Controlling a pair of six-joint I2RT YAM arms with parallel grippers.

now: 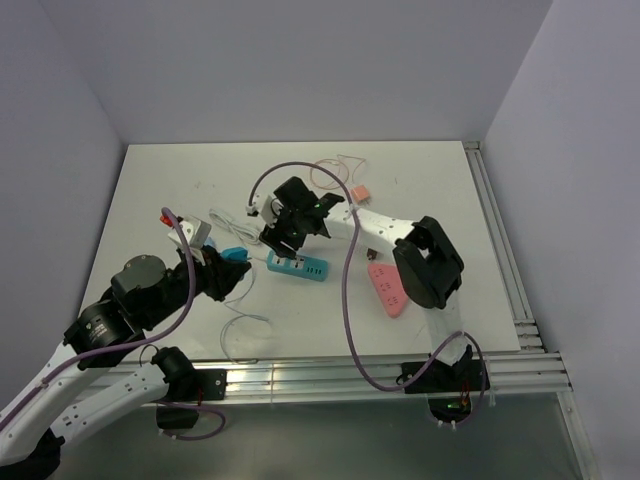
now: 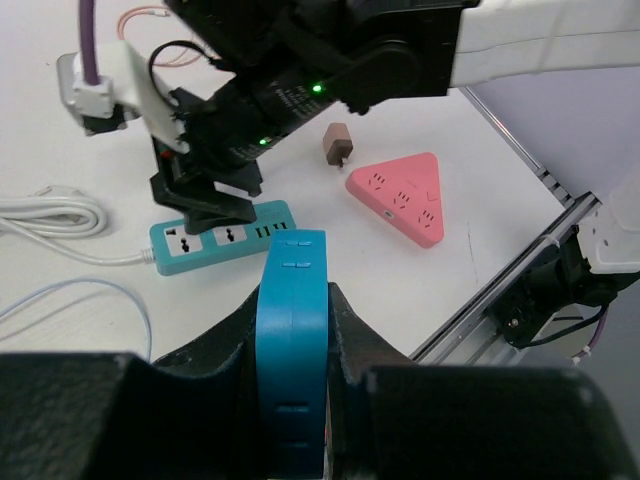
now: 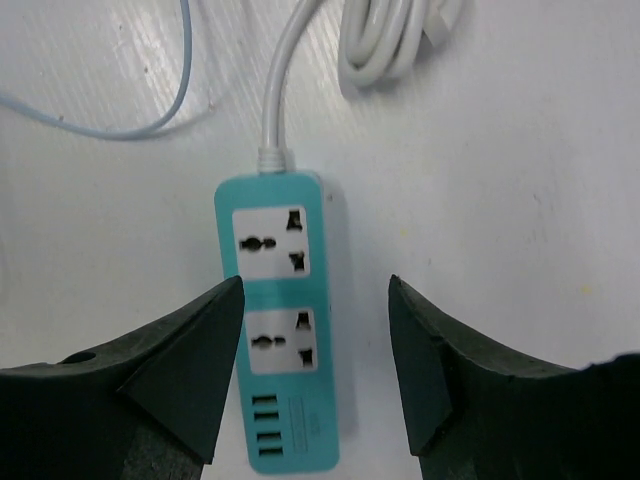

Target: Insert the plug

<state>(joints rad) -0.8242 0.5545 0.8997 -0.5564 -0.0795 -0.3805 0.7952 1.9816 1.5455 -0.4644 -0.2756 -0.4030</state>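
**Operator:** What is the state of each pincer?

**Technician:** The left pincer (image 2: 292, 322) is clenched on the blue plug (image 2: 292, 290), which sits edge-on between its fingers. The prongs are not visible. The right pincer (image 3: 315, 295) is released. Its fingers straddle the teal power strip (image 3: 280, 300) from above with a gap on each side, and they grasp nothing.

**Operator:** Where does the strip lie relative to the plug?

**Technician:** It lies just to the right of the left pincer, near the middle of the surface (image 1: 170, 190). Its long axis runs roughly parallel to the near edge. The white cord (image 3: 390, 40) leaves the end nearer the left edge, followed by two sockets and then the small ports. The left arm carries the plug, and the right arm hangs directly over the strip. In my judgement, the plug must travel to the right and down onto a socket face, and the right pincer stands in that approach.

**Operator:** What about the surroundings?

**Technician:** The surface is white, and the strip lies near its middle. A pink triangular strip (image 1: 388, 288) lies toward the right edge, with a brown adapter (image 2: 337, 143) near it. Metal rails (image 1: 350, 365) line the near and right edges. Plain pale walls enclose the left, far and right sides.
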